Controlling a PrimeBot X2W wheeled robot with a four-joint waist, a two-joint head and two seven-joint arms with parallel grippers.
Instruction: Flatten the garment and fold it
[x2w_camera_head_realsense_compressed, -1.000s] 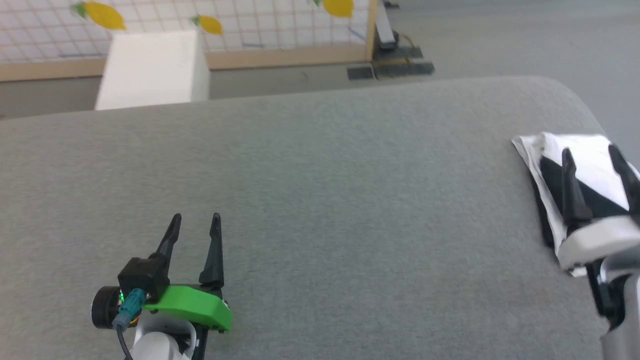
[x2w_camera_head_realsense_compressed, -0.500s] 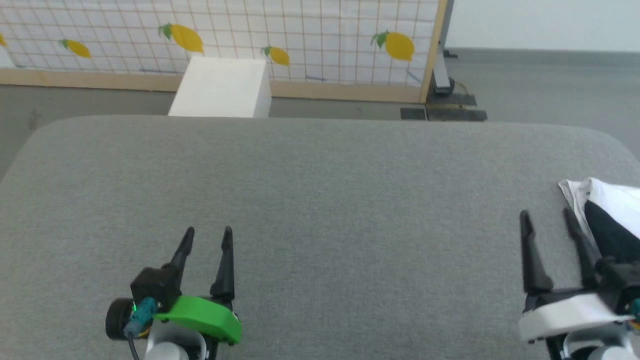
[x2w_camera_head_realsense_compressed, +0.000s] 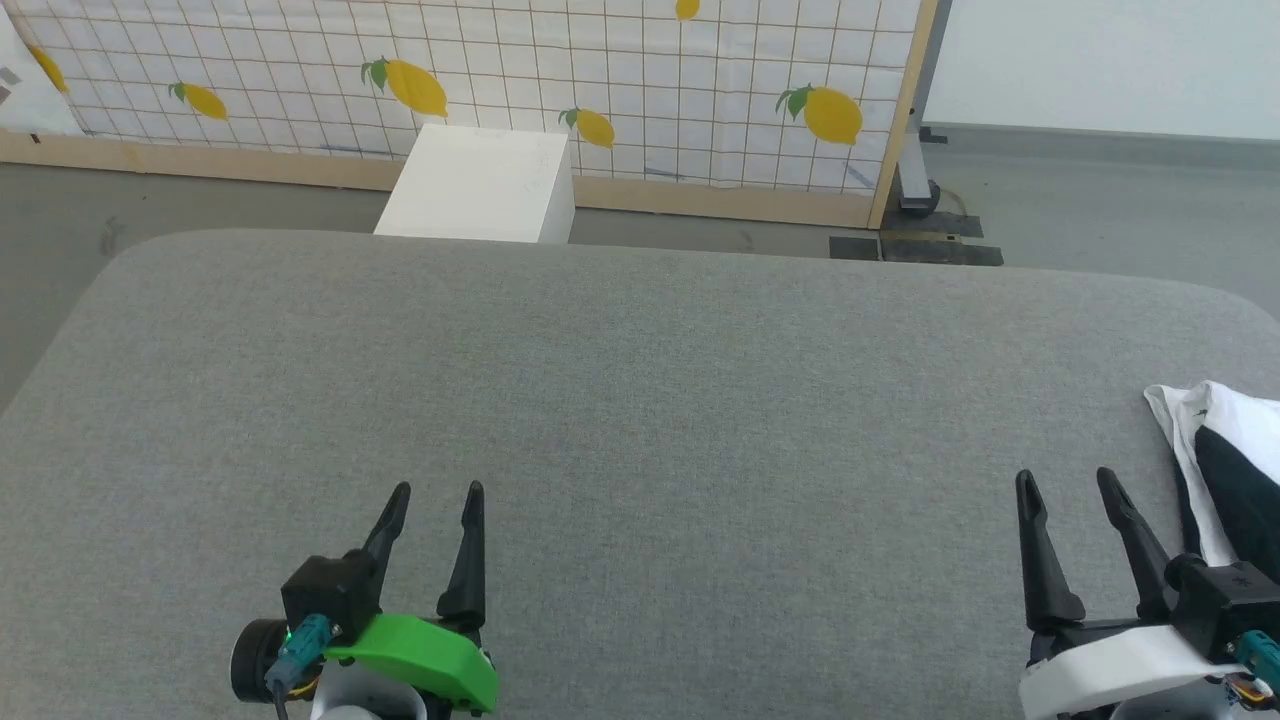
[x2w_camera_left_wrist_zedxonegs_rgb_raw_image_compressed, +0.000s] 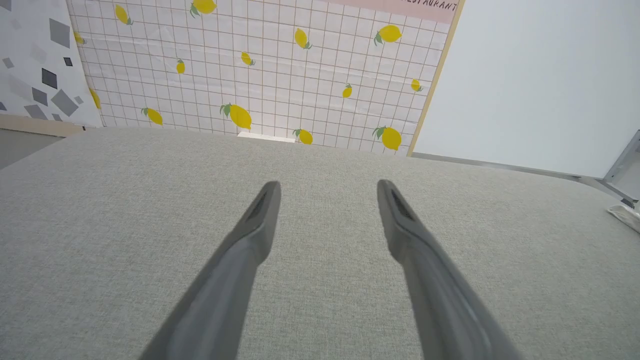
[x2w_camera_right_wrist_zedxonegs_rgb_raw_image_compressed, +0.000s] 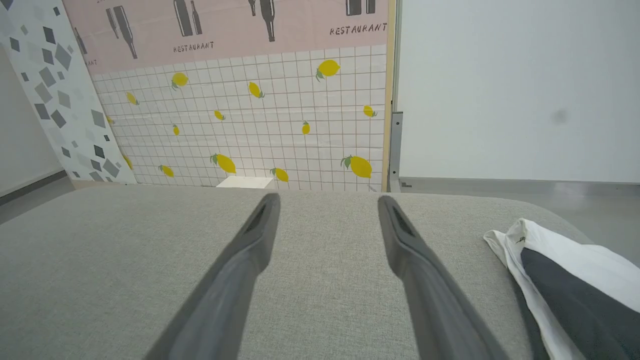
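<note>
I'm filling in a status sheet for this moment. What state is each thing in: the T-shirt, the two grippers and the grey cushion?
garment: folded in layers at the cushion's right edge, partly out of frame, not held.
left gripper: open, empty, above bare cushion.
right gripper: open, empty, beside the garment, apart from it.
grey cushion: flat and smooth, with the garment lying on its right end.
</note>
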